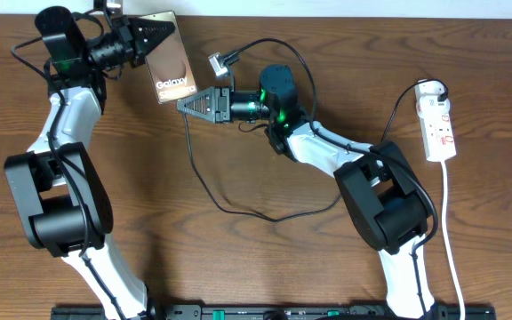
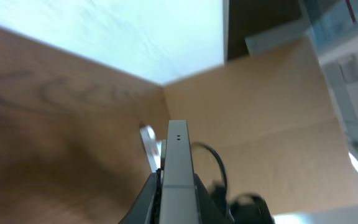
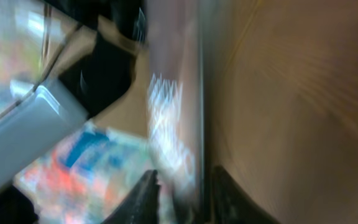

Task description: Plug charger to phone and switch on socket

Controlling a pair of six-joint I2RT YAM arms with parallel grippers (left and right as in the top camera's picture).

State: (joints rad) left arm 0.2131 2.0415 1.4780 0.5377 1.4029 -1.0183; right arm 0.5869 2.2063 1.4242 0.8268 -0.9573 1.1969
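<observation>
- Left wrist view: the phone (image 2: 178, 155) runs edge-on straight out from the left gripper (image 2: 174, 205), whose fingers are clamped tight on its upper end. I judge that grip is there to hold the body steady and keep its free lower end offered toward the other arm.
- Right wrist view is smeared by motion. Two dark fingers (image 3: 145, 199) of the right gripper (image 3: 185, 199) stand apart, and the phone's white lettering blurs just beyond them. I see nothing pinched between them.
- Overhead, the right gripper's tip sits just beside the phone's lower edge, lined up with the port end, which is the spot the plug tip has to go.
- The charger (image 1: 204, 182) starts at that same spot, so the tip may be at the port. I cannot tell whether it is seated.
- From there the cable drops in a slack loop across the table (image 1: 265, 267) and passes behind the right arm toward the socket.
- The small silvery thing just right of the phone is the right gripper's wrist camera.
- Farthest out, the socket (image 1: 438, 120) lies at the right edge, well apart from both grippers, its switch untouched.
</observation>
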